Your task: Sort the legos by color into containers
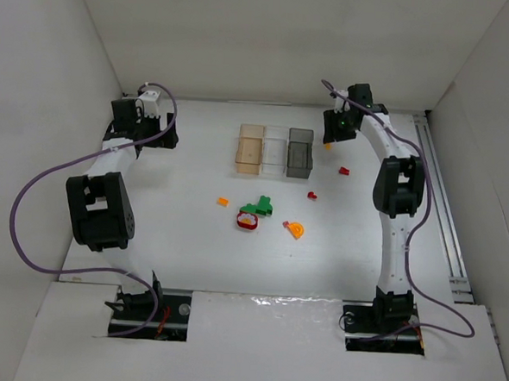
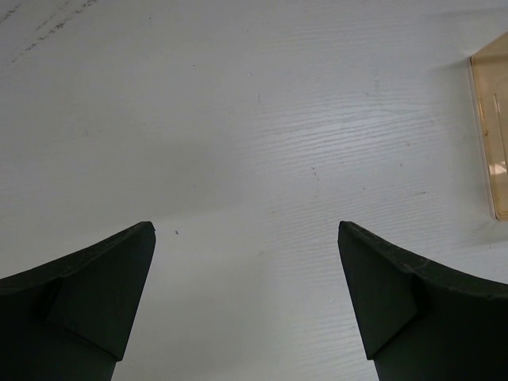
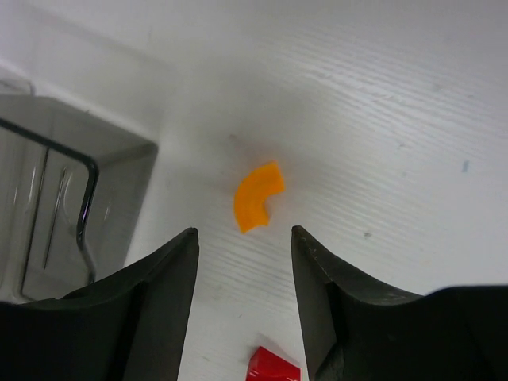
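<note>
Three containers stand in a row at the back middle: amber [image 1: 250,149], clear [image 1: 275,150] and dark grey [image 1: 300,152]. Legos lie in front of them: a small orange brick [image 1: 223,201], a green piece [image 1: 260,206], a red ring [image 1: 248,220], an orange wedge [image 1: 294,230] and two small red bricks [image 1: 311,195] [image 1: 344,171]. My right gripper [image 3: 244,232] is open and empty just above the table, right of the dark grey container [image 3: 71,198]. A curved orange piece [image 3: 258,197] lies just beyond its fingertips, and a red brick [image 3: 274,367] lies nearer the front. My left gripper [image 2: 246,238] is open and empty over bare table.
White walls enclose the table on the left, back and right. A rail [image 1: 447,220] runs along the right edge. The amber container's edge [image 2: 492,127] shows at the right of the left wrist view. Purple cables loop off both arms.
</note>
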Tool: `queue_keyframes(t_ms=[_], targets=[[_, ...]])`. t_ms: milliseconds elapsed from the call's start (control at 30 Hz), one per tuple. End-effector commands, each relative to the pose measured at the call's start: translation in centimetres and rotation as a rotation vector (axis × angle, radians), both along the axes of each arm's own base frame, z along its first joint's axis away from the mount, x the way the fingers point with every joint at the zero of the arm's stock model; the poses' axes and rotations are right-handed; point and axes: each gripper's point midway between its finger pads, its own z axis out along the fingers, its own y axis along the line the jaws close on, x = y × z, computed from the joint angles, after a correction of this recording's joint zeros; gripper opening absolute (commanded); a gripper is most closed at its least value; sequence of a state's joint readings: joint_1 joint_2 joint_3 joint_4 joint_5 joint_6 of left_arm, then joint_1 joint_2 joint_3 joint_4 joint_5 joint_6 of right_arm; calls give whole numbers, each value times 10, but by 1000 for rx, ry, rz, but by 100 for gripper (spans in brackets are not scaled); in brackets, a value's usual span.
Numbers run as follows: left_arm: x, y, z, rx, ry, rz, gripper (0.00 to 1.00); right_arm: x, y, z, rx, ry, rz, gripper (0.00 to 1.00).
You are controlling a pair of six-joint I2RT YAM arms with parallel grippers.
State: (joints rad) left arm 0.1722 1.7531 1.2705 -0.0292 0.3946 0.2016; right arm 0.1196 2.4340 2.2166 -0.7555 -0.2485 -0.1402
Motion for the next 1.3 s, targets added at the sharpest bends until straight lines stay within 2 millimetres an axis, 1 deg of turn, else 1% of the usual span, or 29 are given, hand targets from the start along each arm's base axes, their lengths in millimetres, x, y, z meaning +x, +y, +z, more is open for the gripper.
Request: queue_keyframes(t_ms=[0,67,100,133,233,267,300,367,400,467,533,567,600,633,667,700,733,800,833,900,967,1000,1033,1067,1100,1133,1167,1200,1267], targets=[[9,4,28,13,-64,-1,100,33,-7,33,-36,-143,-85,55],[10,4,23,4,-54,4,100,33,-7,22,-41,-117,-85,55],[10,4,23,4,-53,4,100,34,0,26,-38,-127,-74,55],[12,4,27,6,-62,4,100,33,0,18,-40,-115,-74,55],[12,4,23,4,-53,4,100,32,7,18,-40,-115,-62,55],[12,4,23,4,-53,4,100,31,12,13,-41,-106,-52,57],[14,4,27,6,-62,4,100,29,12,12,-42,-97,-52,57],[14,4,27,6,-62,4,100,26,12,1,-41,-74,-58,58],[14,9,27,6,-62,13,100,26,12,1,-41,-74,-59,58],[14,9,27,6,-62,13,100,28,13,5,-35,-80,-66,58],[12,13,25,5,-53,23,100,25,12,-2,-38,-62,-66,57],[12,13,25,5,-53,23,100,28,11,2,-41,-72,-80,54],[12,13,25,5,-53,23,100,25,11,1,-43,-61,-80,54],[12,13,25,5,-53,23,100,26,8,-5,-53,-52,-97,51],[12,13,25,5,-53,23,100,24,4,-6,-73,-47,-110,49],[11,18,25,5,-53,32,100,21,2,-8,-84,-33,-115,48],[11,18,25,5,-53,32,100,22,0,-8,-91,-34,-121,43],[11,18,25,5,-53,32,100,15,-3,-17,-108,-5,-126,41],[11,22,25,5,-53,41,100,15,-3,-17,-108,-5,-126,39],[11,22,25,5,-53,41,100,17,-5,-18,-116,-8,-132,37],[11,22,25,5,-53,41,100,20,-4,-20,-116,-11,-132,35],[11,22,25,5,-53,41,100,15,-5,-23,-121,14,-131,35],[11,22,25,5,-53,41,100,20,0,-16,-125,-4,-128,35],[11,22,25,5,-53,41,100,19,0,-25,-130,17,-127,35],[10,27,25,5,-53,50,100,20,0,-26,-131,21,-126,33],[9,27,24,4,-44,50,100,15,-1,-30,-138,52,-124,33],[11,27,27,5,-53,50,100,22,0,-18,-132,23,-126,33],[11,27,28,5,-53,50,100,21,0,-29,-137,48,-125,33],[10,32,28,6,-53,60,100,20,0,-27,-139,56,-124,33]])
